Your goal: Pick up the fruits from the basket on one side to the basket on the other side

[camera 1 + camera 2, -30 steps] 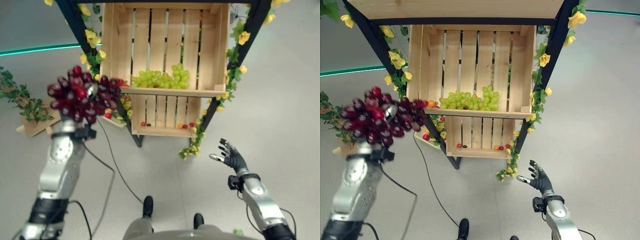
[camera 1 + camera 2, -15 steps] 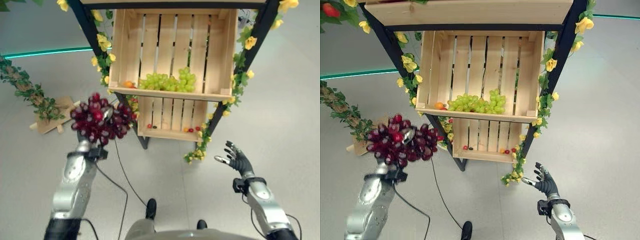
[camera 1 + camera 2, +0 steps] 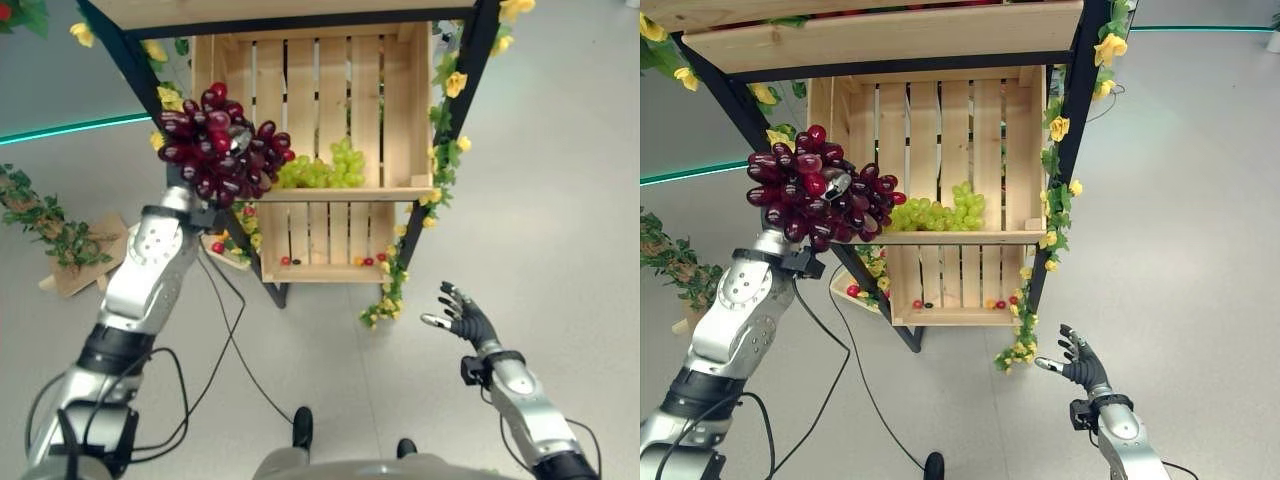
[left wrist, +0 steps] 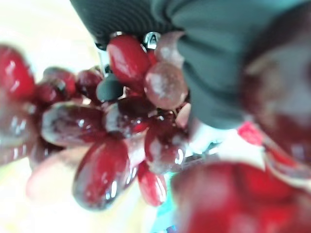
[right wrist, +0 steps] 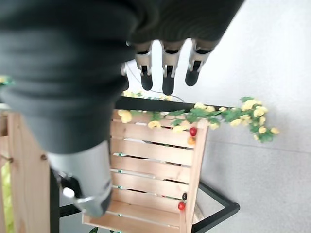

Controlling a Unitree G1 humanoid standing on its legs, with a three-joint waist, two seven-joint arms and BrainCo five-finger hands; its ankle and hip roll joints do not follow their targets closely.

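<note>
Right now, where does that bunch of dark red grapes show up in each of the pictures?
Left eye view: red grapes in the raised left hand, before the wooden crate's left edge.
Right eye view: upper left, same crate edge.
Left wrist view: close up, beside the hand's cover.
Right wrist view: none to point to.
Shared landmark: green grapes on the crate's shelf.

Mock fruit-stall display in an indoor test hall: slatted wooden crates (image 3: 330, 110) on a black frame (image 3: 1072, 150) trimmed with artificial yellow flowers (image 3: 455, 85), standing on a bare grey floor (image 3: 560, 200) with a teal strip (image 3: 60, 128).
</note>
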